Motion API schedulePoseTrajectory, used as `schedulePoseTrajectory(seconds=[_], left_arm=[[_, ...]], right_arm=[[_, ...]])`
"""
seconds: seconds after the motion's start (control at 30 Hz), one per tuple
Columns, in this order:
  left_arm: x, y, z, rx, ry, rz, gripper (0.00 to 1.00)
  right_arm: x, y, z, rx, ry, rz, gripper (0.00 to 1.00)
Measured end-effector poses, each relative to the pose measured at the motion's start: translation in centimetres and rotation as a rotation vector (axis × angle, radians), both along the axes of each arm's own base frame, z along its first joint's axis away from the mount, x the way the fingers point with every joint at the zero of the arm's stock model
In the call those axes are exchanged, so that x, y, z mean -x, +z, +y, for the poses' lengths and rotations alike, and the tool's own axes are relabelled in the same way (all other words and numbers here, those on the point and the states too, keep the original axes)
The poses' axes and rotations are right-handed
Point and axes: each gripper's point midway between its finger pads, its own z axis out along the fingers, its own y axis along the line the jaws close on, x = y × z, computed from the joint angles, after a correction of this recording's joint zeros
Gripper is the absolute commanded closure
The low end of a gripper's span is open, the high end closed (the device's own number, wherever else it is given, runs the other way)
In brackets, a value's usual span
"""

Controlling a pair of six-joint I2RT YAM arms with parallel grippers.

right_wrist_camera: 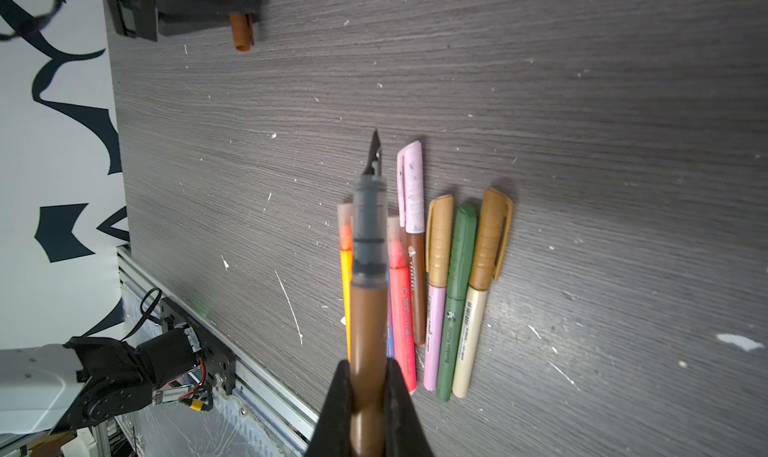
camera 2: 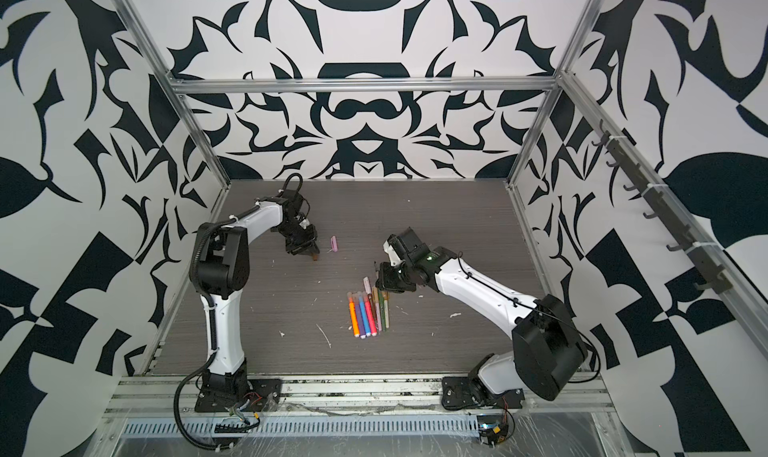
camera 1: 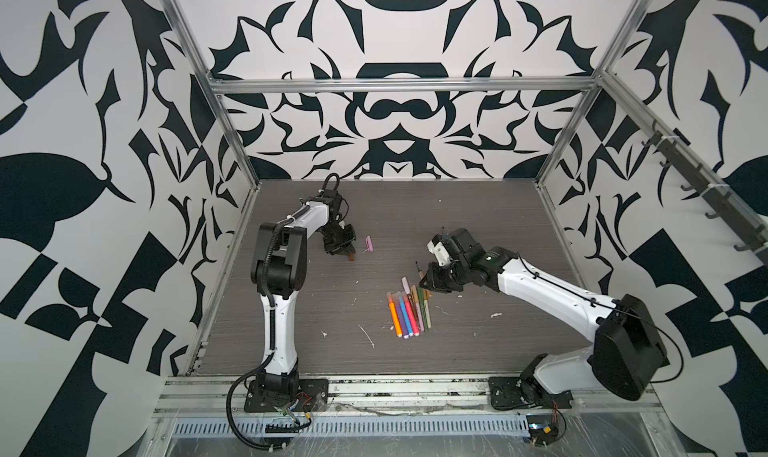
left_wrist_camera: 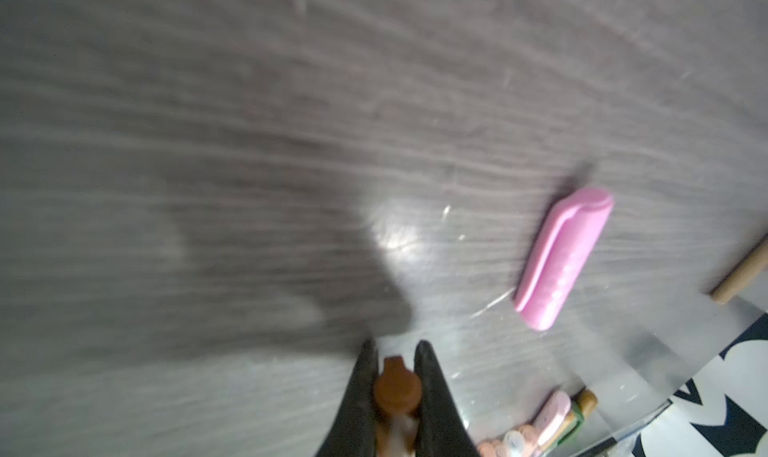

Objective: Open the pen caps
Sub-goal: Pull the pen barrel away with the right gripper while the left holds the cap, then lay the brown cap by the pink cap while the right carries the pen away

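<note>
The brown cap (left_wrist_camera: 397,386) is off any pen, clamped between the jaws of the left gripper (left_wrist_camera: 395,349) low over the tabletop (camera 1: 457,226), a little left of the middle. In the left wrist view only its rounded end shows; the rest is hidden between the jaws and blurred. A brown pen (right_wrist_camera: 368,318) sits in the right gripper (right_wrist_camera: 368,367), jaws pressed tight on its barrel, with its grey collar and black pointed tip (right_wrist_camera: 374,151) bare. It hangs above the row of pens (right_wrist_camera: 453,301) and covers parts of the orange, blue and red barrels beneath. 1 pink cap (left_wrist_camera: 561,259), ribbed and with a clip, lies loose near the left gripper, not touching it. The row lies mid-tabletop, side by side, all capped: translucent peach caps on the thick pens, tan, green and pale pink clip caps on the thin ones. In both top views those caps are too small to tell apart. The left arm stands elbow-up, its forearm bent down at the far side; the right arm stretches low from the near right corner toward the middle. The tabletop is dark grey woodgrain flecked with white scraps
</note>
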Motion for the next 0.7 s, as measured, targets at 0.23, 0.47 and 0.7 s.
schedulePoseTrajectory(seconds=[0.23,0.47,0.7], left_arm=[[-1.7,0.0,-0.7,0.027,0.0,-0.015,0.9],[-2.6,0.1,-1.5,0.065,0.016,-0.017,0.72],[-2.8,0.5,-2.1,0.088,0.02,-0.022,0.64]], right_arm=[[0.1,-0.2,-0.4,0.011,-0.002,0.01,1.0],[0.3,-0.2,-0.8,0.023,0.006,0.009,1.0],[0.3,0.6,-1.2,0.016,0.006,-0.009,1.0]])
